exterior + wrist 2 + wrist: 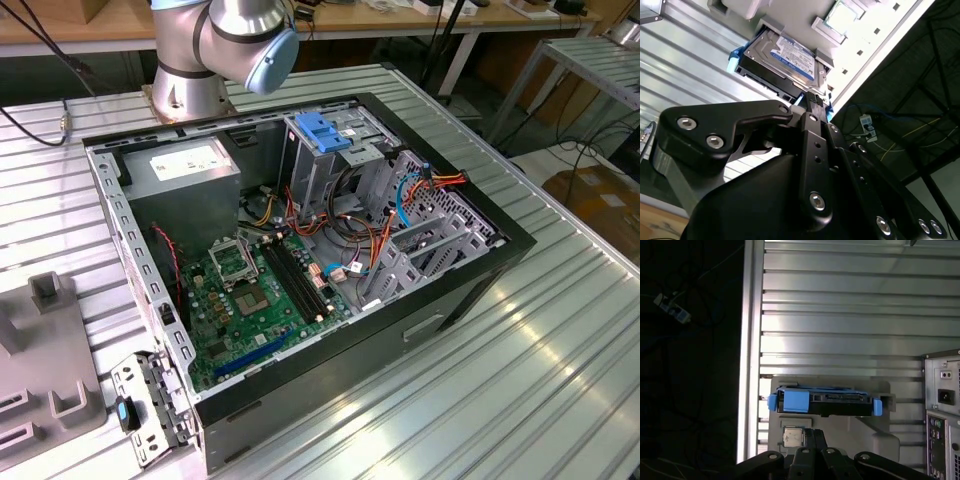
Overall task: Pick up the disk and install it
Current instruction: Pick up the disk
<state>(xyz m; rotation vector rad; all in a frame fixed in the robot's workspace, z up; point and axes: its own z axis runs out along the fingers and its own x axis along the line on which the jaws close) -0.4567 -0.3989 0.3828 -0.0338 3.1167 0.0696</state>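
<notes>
**Pick step: disk not yet grasped**

Disk is sitting in a grey holder on the ribbed table, near its edge. Gripper is hovering close by, fingers pressed together, holding nothing. Grasping calls for parting them first, I'd say. Open PC case is lying on the table; dark floor beyond.

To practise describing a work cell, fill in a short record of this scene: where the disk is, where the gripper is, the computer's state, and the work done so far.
disk: lying on a grey holder on the ribbed metal table, outside the computer case
gripper: close by the disk; contact cannot be told
computer case: open on top, motherboard exposed
progress: disk not yet installed
</notes>
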